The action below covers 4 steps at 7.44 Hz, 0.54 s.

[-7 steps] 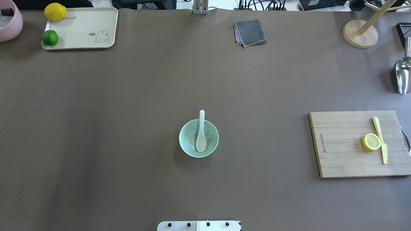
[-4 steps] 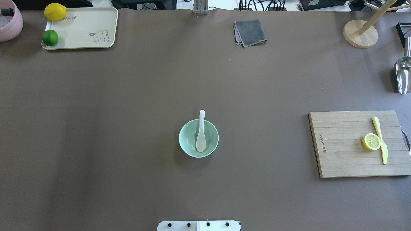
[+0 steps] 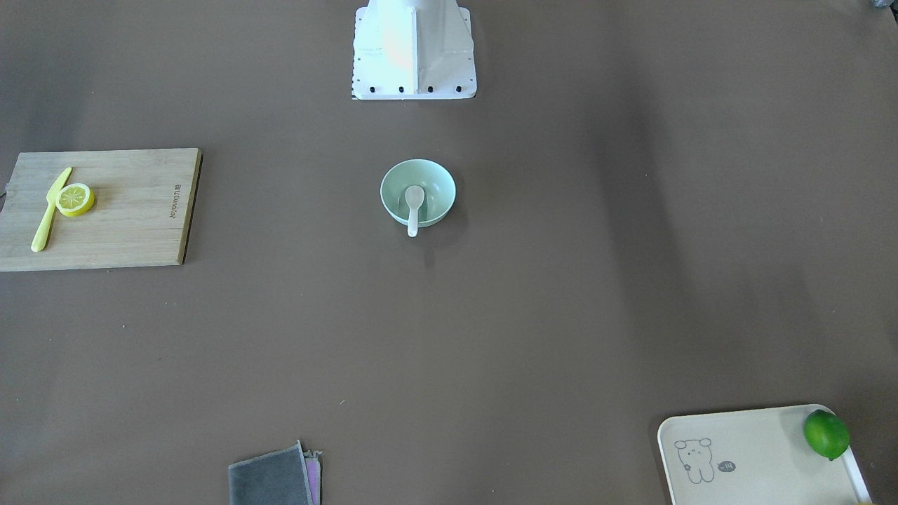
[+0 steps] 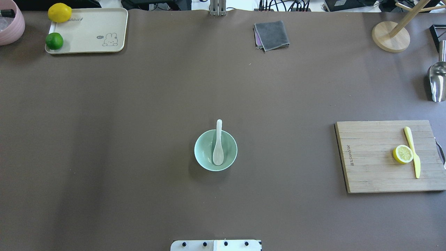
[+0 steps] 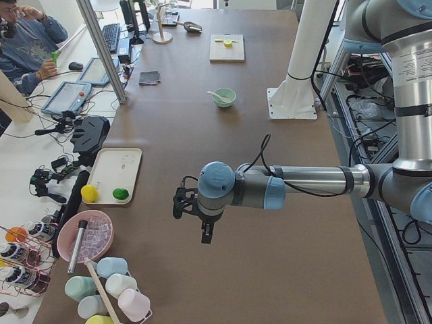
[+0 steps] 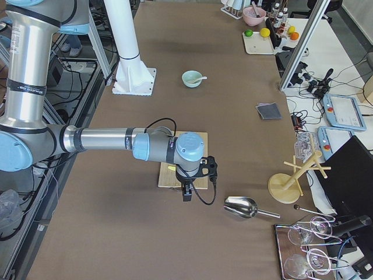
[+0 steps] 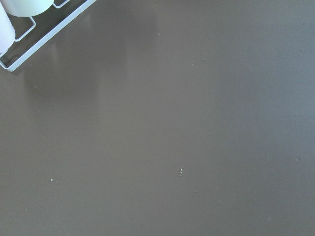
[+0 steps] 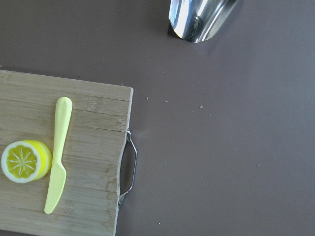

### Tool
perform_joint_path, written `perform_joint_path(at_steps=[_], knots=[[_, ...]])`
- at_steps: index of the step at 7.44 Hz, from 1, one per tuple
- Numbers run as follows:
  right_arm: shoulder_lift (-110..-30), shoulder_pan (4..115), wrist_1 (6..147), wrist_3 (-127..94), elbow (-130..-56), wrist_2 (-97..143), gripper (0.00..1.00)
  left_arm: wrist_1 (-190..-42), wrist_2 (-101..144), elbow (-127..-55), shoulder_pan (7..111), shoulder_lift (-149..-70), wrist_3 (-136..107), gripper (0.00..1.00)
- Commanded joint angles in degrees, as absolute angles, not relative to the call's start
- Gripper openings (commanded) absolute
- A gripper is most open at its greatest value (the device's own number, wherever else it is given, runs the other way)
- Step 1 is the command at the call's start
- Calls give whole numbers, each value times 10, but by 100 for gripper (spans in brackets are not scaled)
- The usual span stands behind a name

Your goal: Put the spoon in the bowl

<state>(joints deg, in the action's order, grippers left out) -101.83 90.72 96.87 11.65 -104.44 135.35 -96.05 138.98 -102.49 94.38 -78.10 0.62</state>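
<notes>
The white spoon [image 4: 218, 146] lies in the mint-green bowl [image 4: 204, 157] at the table's middle, scoop inside and handle leaning over the far rim. Both also show in the front view, the spoon [image 3: 413, 203] in the bowl [image 3: 438, 184]. No gripper is near them. My left gripper [image 5: 204, 228] hangs over bare table far to the left; my right gripper [image 6: 186, 189] hangs by the cutting board's outer edge. Each shows only in a side view, so I cannot tell whether it is open or shut.
A wooden cutting board [image 4: 376, 167] at the right holds a lemon half [image 4: 403, 154] and a yellow-green knife [image 4: 413, 153]. A cream tray [image 4: 90, 31] with a lemon and a lime is at the far left. A grey cloth [image 4: 271, 35], a wooden stand [image 4: 390, 36] and a metal scoop [image 4: 437, 82] lie along the far and right edges.
</notes>
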Motion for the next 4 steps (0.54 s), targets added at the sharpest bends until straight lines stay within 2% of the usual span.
perform_joint_path(at_steps=[1,4], knots=[[-1017,913,969,113,-1042,1353,100,-966,1391,-1032,944,-791,4,98],[-1019,920,969,113,-1047,1353,100,-987,1392,-1029,944,-788,5,97]])
